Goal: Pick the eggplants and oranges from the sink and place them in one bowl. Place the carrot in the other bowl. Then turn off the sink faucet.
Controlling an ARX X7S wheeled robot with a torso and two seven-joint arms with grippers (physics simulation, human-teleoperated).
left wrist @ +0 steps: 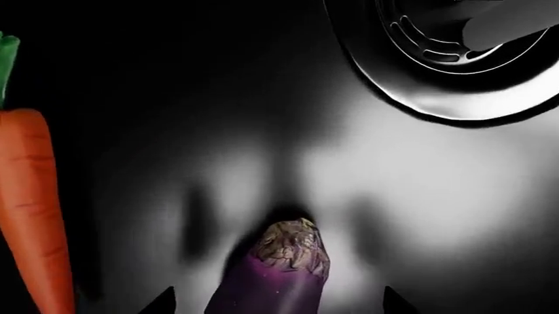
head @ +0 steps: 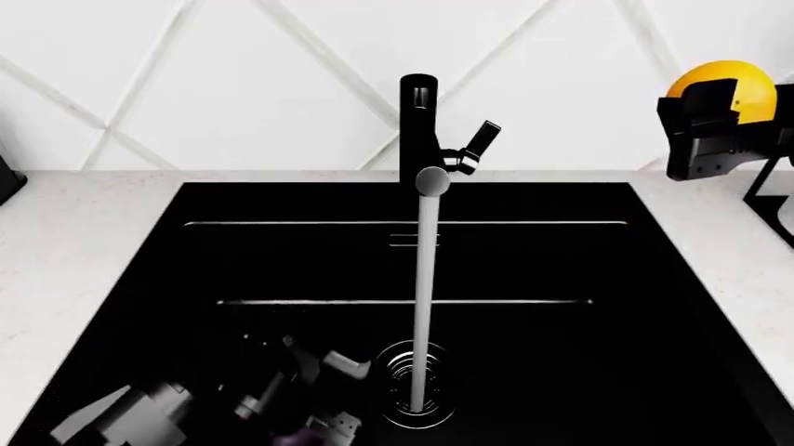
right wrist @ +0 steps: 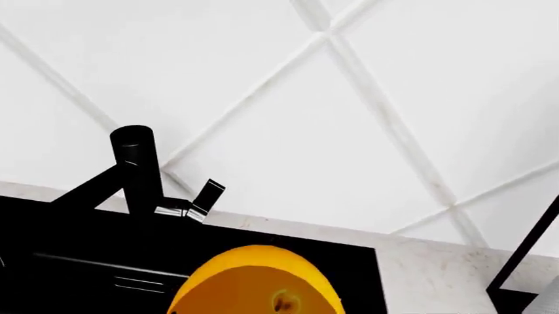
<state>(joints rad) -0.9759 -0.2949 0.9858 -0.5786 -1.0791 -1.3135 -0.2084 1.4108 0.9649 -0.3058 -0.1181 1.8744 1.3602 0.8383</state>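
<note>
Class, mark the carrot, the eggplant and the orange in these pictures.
carrot (left wrist: 31, 209), left wrist view, on its orange body.
eggplant (left wrist: 275, 281), left wrist view, on its purple skin below the stem cap.
orange (right wrist: 253, 284), right wrist view, on its upper surface.

wall (head: 248, 84): white panels with raised pale diagonal ribs, filling the background | counter (head: 74, 242): white, speckled, matte, running under the wall | water (head: 425, 297): thin pale stream falling straight down | dark object (head: 6, 178): at the counter's far edge, cut off, too little visible to identify
</note>
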